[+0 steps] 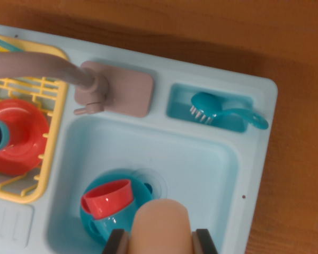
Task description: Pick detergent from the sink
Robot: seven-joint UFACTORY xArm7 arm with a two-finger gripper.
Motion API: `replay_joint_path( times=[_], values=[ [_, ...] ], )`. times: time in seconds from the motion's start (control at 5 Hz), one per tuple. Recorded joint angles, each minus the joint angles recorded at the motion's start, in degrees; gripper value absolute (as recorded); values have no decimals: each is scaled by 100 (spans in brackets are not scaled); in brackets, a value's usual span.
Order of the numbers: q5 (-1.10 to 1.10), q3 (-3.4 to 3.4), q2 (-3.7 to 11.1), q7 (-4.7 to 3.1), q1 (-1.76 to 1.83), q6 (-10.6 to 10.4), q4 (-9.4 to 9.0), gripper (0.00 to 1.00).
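We hold the peach detergent bottle (163, 226) pinched between our gripper (161, 242) fingers, over the sink (201, 159) basin's near edge; the basin's right half lies bare; red cup (108, 198) in teal bowl (103, 225) crowds the bottle's left; faucet (53, 69) stands beyond.

Detergent bottle (163, 225): lower part cut off by bottom edge, blurred. Gripper (160, 244): only jaw tips visible, contact unclear. Teal bowl (103, 214): partly hidden behind red cup (107, 198) and bottle. Yellow rack (29, 121), red plate (18, 135), faucet spout (37, 69): cropped at left edge.
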Motion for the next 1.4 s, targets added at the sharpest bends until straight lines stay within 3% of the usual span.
replay_joint_path(
  times=[0.6,1.4],
  values=[
    [-23,-5,-62,29,2,249,189,100],
    [-32,-8,-86,40,3,345,262,100]
  ],
)
